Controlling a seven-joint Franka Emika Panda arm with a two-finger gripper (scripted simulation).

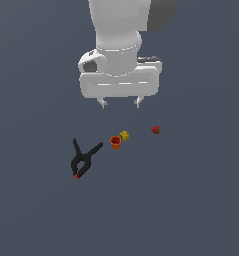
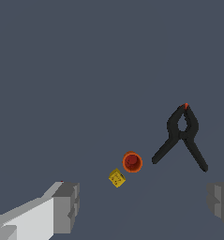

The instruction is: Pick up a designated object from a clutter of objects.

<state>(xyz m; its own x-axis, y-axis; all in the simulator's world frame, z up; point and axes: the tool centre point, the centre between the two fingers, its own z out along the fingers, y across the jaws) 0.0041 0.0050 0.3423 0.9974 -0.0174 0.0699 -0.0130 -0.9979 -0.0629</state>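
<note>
The designated object, a small orange tapered cup, stands upright on the grey floor with its darker inside showing. A tiny yellow cube lies close beside it. A red strawberry sits further toward the exterior view's right. A black spring clamp with a red tip lies toward the exterior view's left of the cup. My gripper hangs well above the clutter, open, with nothing between its fingers.
The plain grey floor stretches all around the small group of items. The white arm body rises above the gripper.
</note>
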